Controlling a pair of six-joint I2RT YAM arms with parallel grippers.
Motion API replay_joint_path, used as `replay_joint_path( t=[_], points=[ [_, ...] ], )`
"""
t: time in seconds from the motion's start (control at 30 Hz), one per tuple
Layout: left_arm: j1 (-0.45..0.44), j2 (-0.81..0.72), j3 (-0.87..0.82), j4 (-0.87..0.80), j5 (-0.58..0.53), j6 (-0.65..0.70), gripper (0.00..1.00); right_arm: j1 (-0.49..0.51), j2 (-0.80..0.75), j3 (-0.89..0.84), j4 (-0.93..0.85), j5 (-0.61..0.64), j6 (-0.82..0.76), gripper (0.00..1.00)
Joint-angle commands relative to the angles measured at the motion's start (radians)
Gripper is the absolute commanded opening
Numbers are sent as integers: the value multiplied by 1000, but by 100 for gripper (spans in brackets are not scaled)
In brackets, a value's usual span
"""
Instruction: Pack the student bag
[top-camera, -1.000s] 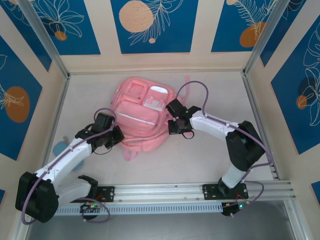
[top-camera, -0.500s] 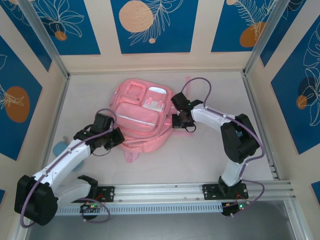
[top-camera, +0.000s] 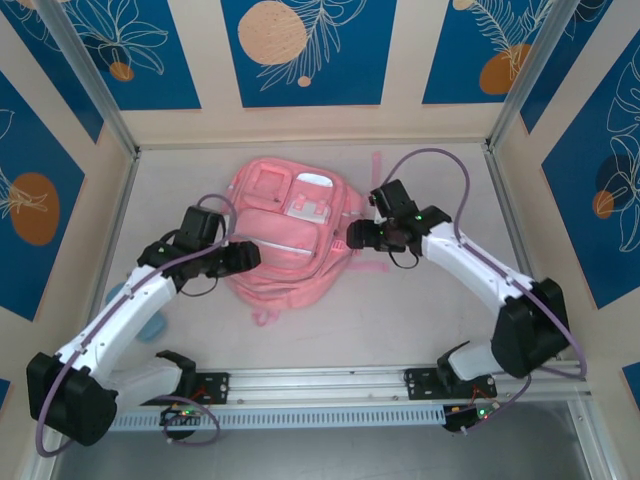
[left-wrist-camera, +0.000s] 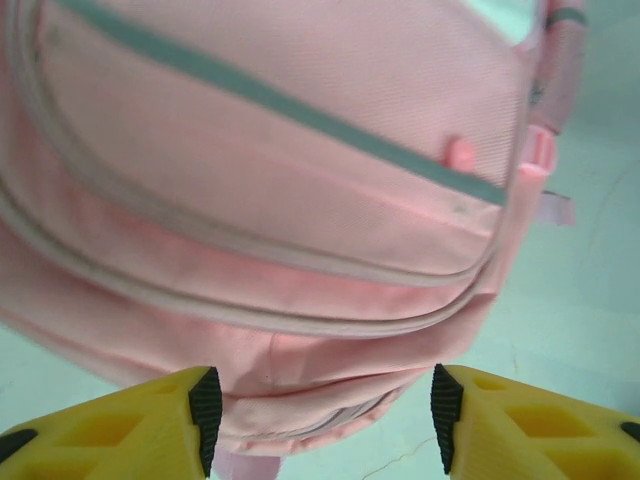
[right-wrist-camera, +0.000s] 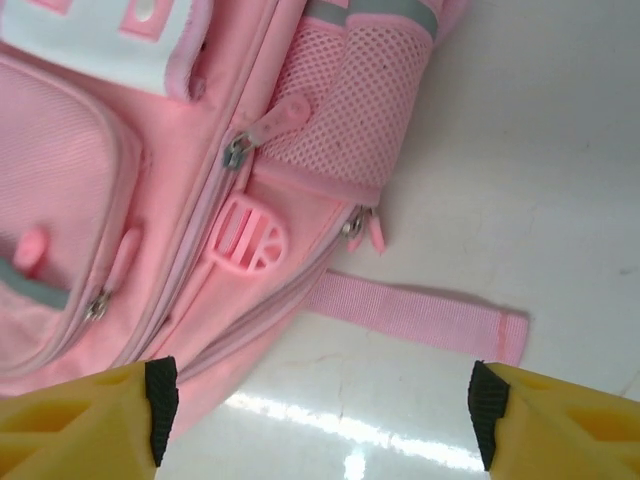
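The student bag (top-camera: 290, 275), a big soft pink fabric backpack, lies flat and front face up on the pale tabletop (top-camera: 420, 300), mid-table twds the far wall. Its long axis runs far-to-near, tilted a bit. The rounded end w/ a small pink fabric loop (top-camera: 262, 317) points at the near edge and slightly to my left. The end w/ the small front pockets points at the far wall.

My left gripper (top-camera: 252, 258) sits at the bag's L edge, close to the rounded end. On the L wrist cam its yellow fingers (left-wrist-camera: 110, 425) stand moderately apart w/ nothing pinched. My right gripper (top-camera: 352, 240) sits at the bag's R edge, about mid-length. Its fingers (right-wrist-camera: 80, 420) are spread wide and hold nothing, w/ bare table and the bag's edge below them.

The overhead cam gives the whole outline and heading, but the fittings are too small to read there. The L wrist cam adds the curved zip seams wrapping the rounded end and a grey reflective strip (left-wrist-camera: 280, 105) running across the front. The R wrist cam adds a pink mesh side pocket (right-wrist-camera: 345, 100), a pink zip pull (right-wrist-camera: 270, 122) beside it, and a flat pink webbing strap (right-wrist-camera: 410, 310) lying on the table just off the bag's side.

A pale blue thing (top-camera: 120, 296) lies by the L wall, partly under my left arm; can't tell what it is.
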Motion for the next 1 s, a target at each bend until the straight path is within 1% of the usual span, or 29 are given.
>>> replay_joint_path(
  t=[0.0, 0.07, 0.23, 0.33, 0.43, 0.53, 0.63, 0.77, 0.87, 0.97],
  points=[
    [-64, 62, 95, -73, -67, 125, 59, -21, -76, -68, 16, -54, 53, 84],
    [-129, 123, 157, -97, -136, 167, 59, -35, -122, -107, 34, -73, 73, 90],
    [-268, 298, 304, -177, -284, 239, 59, -60, -205, -172, 63, -90, 101, 99],
    [-350, 404, 386, -210, -379, 268, 59, -83, -236, -196, 69, -100, 113, 99],
    [-405, 501, 453, -234, -443, 286, 60, -104, -256, -218, 78, -114, 125, 99],
    [-432, 584, 510, -247, -463, 299, 60, -122, -269, -236, 81, -138, 136, 99],
    [-434, 652, 544, -241, -443, 324, 60, -133, -274, -249, 84, -165, 142, 99],
    [-434, 740, 608, -271, -462, 336, 59, -141, -281, -264, 93, -183, 146, 99],
    [-434, 786, 637, -285, -454, 336, 58, -146, -280, -270, 97, -192, 151, 99],
    [-434, 822, 654, -313, -475, 328, 60, -151, -281, -274, 102, -198, 155, 99]
  ],
)
